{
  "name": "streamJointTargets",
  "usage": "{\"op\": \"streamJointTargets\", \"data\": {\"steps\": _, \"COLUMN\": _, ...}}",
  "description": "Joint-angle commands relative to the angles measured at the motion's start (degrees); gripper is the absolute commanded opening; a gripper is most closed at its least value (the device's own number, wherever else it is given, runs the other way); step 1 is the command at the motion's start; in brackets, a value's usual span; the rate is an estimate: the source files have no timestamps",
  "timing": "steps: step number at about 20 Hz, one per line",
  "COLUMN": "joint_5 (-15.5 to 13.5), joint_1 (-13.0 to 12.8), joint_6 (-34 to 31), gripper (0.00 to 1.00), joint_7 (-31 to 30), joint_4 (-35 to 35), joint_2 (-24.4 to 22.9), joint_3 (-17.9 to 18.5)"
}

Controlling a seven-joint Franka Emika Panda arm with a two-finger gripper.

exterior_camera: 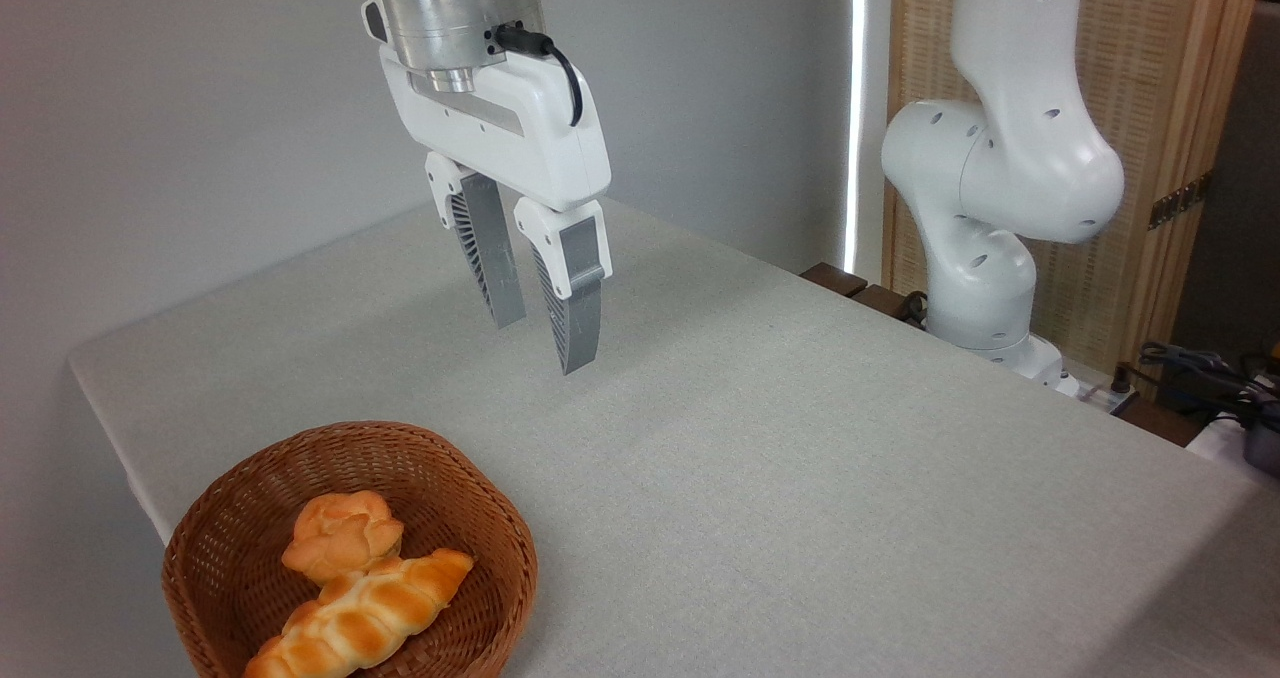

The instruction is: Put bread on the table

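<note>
Basket [215, 548] open above; braided loaf [365, 613] touching bread [342, 535]

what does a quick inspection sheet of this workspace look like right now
surface: table covered in a light grey-beige cloth, mostly bare
job's things: bread, a small knotted bun, lies in the wicker basket at the lower left, touching the braided loaf; not yet on the table
clutter: nothing seen on the cloth besides the basket
grippers: hand in the air above the table, fingers wide apart, holding nothing, away from the basket
cables: black cable looping at the wrist; dark cables past the table's right edge
surroundings: grey wall, robot base behind the table, wooden slatted screen
</note>
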Motion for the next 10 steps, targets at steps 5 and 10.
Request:
{"op": "streamJointTargets", "data": {"steps": 5, "joint_5": -1.7, "joint_1": 0.4, "joint_6": 0.2, "gripper": 1.00, "joint_7": 0.5, "joint_4": -0.6, "joint_2": -0.8, "joint_3": 0.9}}
{"op": "streamJointTargets", "data": {"steps": 10, "joint_5": -3.2, "joint_1": 0.4, "joint_6": 6.6, "gripper": 1.00, "joint_7": 0.5, "joint_4": -0.6, "joint_2": 0.1, "joint_3": 0.9}}
